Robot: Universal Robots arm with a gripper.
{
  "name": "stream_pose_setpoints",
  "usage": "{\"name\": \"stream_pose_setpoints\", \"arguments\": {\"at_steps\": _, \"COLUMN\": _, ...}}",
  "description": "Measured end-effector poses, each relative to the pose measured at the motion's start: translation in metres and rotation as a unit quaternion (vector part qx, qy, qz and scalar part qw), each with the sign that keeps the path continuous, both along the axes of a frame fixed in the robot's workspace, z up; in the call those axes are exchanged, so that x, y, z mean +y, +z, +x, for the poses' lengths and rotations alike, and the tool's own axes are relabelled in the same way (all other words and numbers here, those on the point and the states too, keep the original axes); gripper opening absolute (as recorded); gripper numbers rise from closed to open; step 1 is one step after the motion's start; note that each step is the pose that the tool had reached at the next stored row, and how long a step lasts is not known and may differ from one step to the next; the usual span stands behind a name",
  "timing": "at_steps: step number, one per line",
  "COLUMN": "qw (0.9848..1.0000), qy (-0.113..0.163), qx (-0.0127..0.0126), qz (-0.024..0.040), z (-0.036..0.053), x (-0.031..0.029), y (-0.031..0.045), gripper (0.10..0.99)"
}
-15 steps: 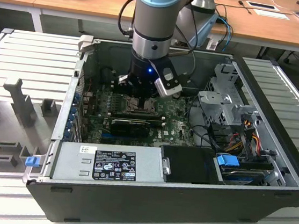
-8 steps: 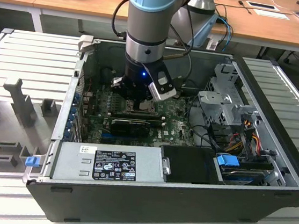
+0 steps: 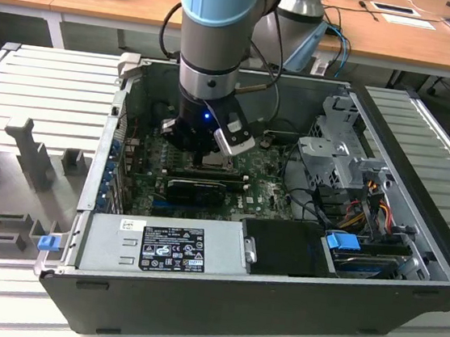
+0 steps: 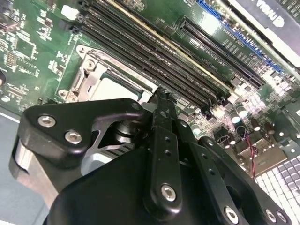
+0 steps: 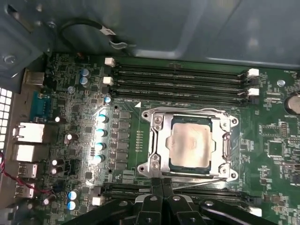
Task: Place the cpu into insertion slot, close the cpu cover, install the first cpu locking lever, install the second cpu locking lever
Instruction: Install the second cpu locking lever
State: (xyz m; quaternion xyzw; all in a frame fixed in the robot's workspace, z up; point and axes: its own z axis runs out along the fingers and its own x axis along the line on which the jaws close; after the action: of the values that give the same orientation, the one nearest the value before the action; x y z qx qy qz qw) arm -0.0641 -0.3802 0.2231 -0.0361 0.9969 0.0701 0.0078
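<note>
Where the hand [image 5: 161,186] lowers, slot edge hidden.

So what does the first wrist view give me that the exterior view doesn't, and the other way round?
First wrist view: the silvery-grey square cpu sits in the black-framed insertion slot, with the thin silver frame-shaped cpu cover closed around it.

Exterior view: the open dark computer case, its grey power supply box, and the arm lowered over the board.

Both: the green motherboard and the black gripper, its fingertips together at the cover's edge.
</note>
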Motion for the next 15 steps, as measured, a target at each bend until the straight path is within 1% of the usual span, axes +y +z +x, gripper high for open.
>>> {"name": "stream_pose_setpoints", "arguments": {"at_steps": 1, "qw": 1.0, "qy": 0.0, "qx": -0.0001, "qz": 0.0004, "z": 0.0, "x": 0.0, "y": -0.0026, "gripper": 0.106}}
{"name": "stream_pose_setpoints", "arguments": {"at_steps": 2, "qw": 1.0, "qy": 0.0, "qx": 0.0, "qz": 0.001, "z": -0.0001, "x": 0.0, "y": -0.0037, "gripper": 0.106}}
{"name": "stream_pose_setpoints", "arguments": {"at_steps": 4, "qw": 1.0, "qy": 0.0, "qx": 0.0, "qz": 0.0026, "z": -0.0001, "x": -0.0001, "y": -0.0043, "gripper": 0.106}}
{"name": "stream_pose_setpoints", "arguments": {"at_steps": 6, "qw": 0.9999, "qy": 0.001, "qx": -0.0003, "qz": 0.01, "z": -0.0018, "x": -0.0015, "y": -0.0046, "gripper": 0.106}}
{"name": "stream_pose_setpoints", "arguments": {"at_steps": 8, "qw": 0.9998, "qy": 0.001, "qx": -0.0007, "qz": 0.0187, "z": -0.0045, "x": -0.0033, "y": -0.0051, "gripper": 0.106}}
{"name": "stream_pose_setpoints", "arguments": {"at_steps": 11, "qw": 0.9997, "qy": 0.002, "qx": -0.0011, "qz": 0.0255, "z": -0.0081, "x": -0.0053, "y": -0.0065, "gripper": 0.106}}
{"name": "stream_pose_setpoints", "arguments": {"at_steps": 15, "qw": 0.9994, "qy": 0.002, "qx": -0.0012, "qz": 0.0341, "z": -0.0086, "x": -0.0095, "y": -0.0084, "gripper": 0.106}}
